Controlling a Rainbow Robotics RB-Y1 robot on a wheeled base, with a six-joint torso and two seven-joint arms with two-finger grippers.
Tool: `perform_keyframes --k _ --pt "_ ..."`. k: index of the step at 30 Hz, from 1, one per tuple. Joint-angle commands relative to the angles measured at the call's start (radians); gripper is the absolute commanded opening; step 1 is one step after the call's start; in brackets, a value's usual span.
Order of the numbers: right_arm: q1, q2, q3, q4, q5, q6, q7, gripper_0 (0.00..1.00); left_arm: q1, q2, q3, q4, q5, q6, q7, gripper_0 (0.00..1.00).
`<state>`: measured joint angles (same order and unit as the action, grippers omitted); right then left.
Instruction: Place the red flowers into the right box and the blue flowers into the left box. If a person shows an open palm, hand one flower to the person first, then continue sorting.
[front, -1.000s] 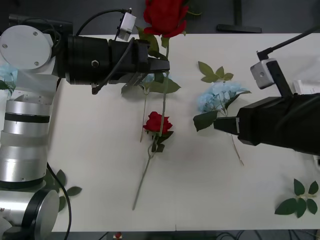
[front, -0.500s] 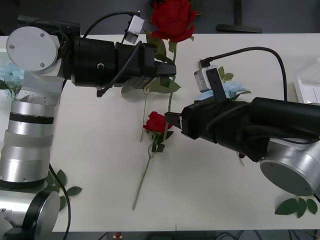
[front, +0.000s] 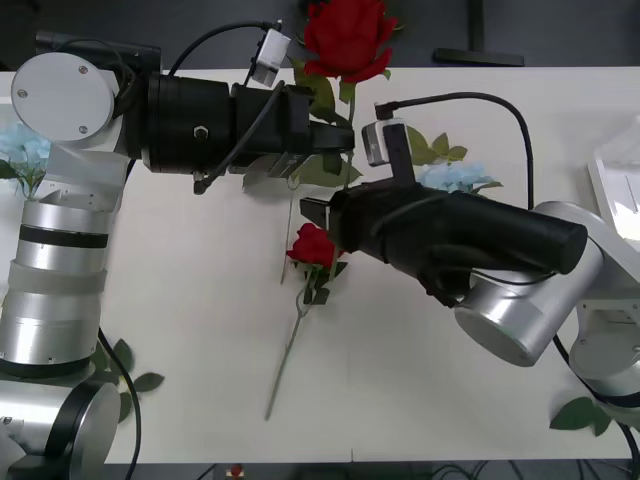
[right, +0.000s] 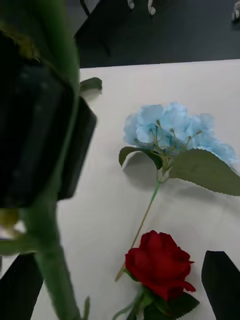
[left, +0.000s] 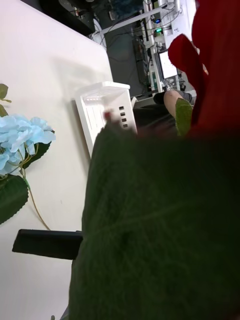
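My left gripper (front: 336, 138) is shut on the stem of a red flower (front: 346, 36), held above the table's far side with its bloom up. In the right wrist view that stem (right: 50, 250) runs past the left gripper's black fingers (right: 42, 140). My right gripper (front: 318, 218) stands open just beside the held stem, above a second red flower (front: 314, 246) lying on the table (front: 200, 330). A blue flower (front: 458, 178) lies behind the right arm, partly hidden. Another blue flower (front: 20, 150) shows at the far left edge. The right box (front: 618, 172) sits at the right edge.
Loose green leaf sprigs lie at the near left (front: 122, 366), the near right (front: 598, 408) and behind the right arm (front: 432, 148). The left arm's large silver joints (front: 50, 290) fill the left side. Dark floor and furniture lie beyond the table's far edge.
My right arm has swung left across the table, from beside the blue flower to the held stem. My left gripper moved slightly right and toward the near side with the red flower.
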<state>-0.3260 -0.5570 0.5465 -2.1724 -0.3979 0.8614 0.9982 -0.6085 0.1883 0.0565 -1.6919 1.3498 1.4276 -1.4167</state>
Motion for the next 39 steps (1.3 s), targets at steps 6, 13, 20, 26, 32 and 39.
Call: perform_keyframes --k 6,13,20,26,32,39 --pt "-0.007 0.003 -0.011 -0.026 0.005 -0.013 -0.067 0.00 -0.051 -0.003 -0.009 -0.028 0.011 -0.007 -0.051 0.00" --pt "-0.007 0.000 -0.011 -0.026 0.008 -0.013 -0.089 0.00 -0.051 -0.001 -0.009 -0.029 0.014 -0.006 -0.059 0.00" --pt "-0.007 -0.011 -0.013 -0.026 0.011 -0.027 -0.110 0.00 -0.051 -0.003 -0.006 -0.029 0.008 -0.004 -0.065 0.35" --pt "-0.005 -0.018 -0.019 -0.026 0.014 -0.033 -0.125 0.00 -0.054 -0.003 -0.004 -0.028 0.006 -0.001 -0.050 1.00" --pt "-0.005 -0.035 -0.065 -0.026 -0.009 -0.033 -0.135 0.00 -0.054 -0.003 -0.004 -0.028 0.006 -0.001 -0.050 1.00" --pt "-0.007 -0.139 -0.209 -0.069 -0.220 0.079 -0.116 0.00 -0.065 -0.035 0.049 -0.011 -0.044 0.068 -0.045 1.00"
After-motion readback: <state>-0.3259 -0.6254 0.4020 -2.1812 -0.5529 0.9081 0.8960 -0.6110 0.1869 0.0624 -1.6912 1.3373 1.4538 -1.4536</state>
